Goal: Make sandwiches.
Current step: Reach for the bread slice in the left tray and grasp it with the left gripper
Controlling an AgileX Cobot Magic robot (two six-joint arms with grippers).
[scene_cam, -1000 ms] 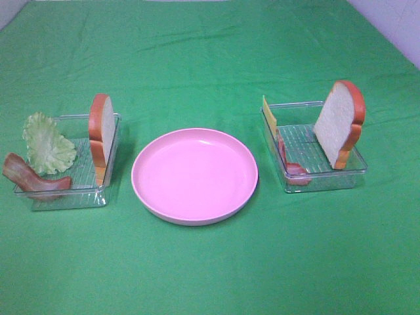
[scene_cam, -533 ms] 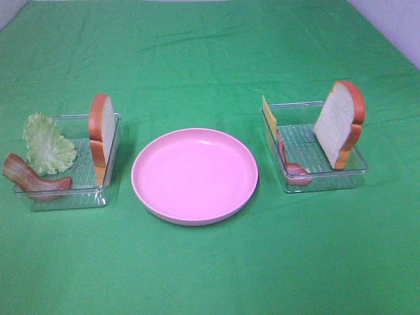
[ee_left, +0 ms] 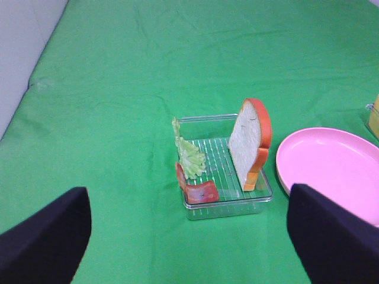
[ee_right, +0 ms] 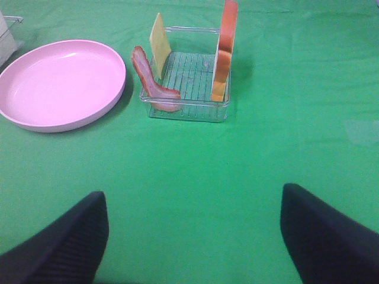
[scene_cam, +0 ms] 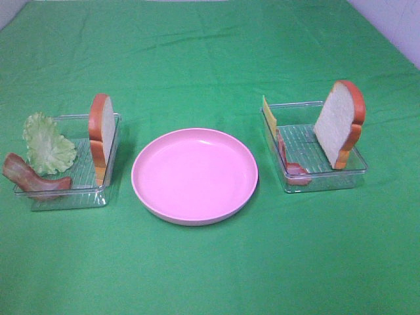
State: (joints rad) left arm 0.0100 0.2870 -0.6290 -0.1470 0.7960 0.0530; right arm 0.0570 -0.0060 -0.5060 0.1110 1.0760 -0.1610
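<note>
Only left fingers moved since earlier frame. Left bread slice (scene_cam: 102, 134), right bread slice (scene_cam: 338, 125) propped upright in trays (scene_cam: 65, 194) (edges exposed for pinching); plate (scene_cam: 194, 176) central; left fingers (ee_left: 44, 239), right fingers (ee_right: 53, 242) wide, empty.

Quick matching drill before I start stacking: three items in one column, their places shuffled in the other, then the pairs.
1. pale green toy lettuce leaf
2. thin yellow toy cheese slice
3. round pink plate

A. in the clear plastic tray on the right
B. on the green cloth between the trays
C. in the clear plastic tray on the left

Pairs: 1-C, 2-A, 3-B.
</note>
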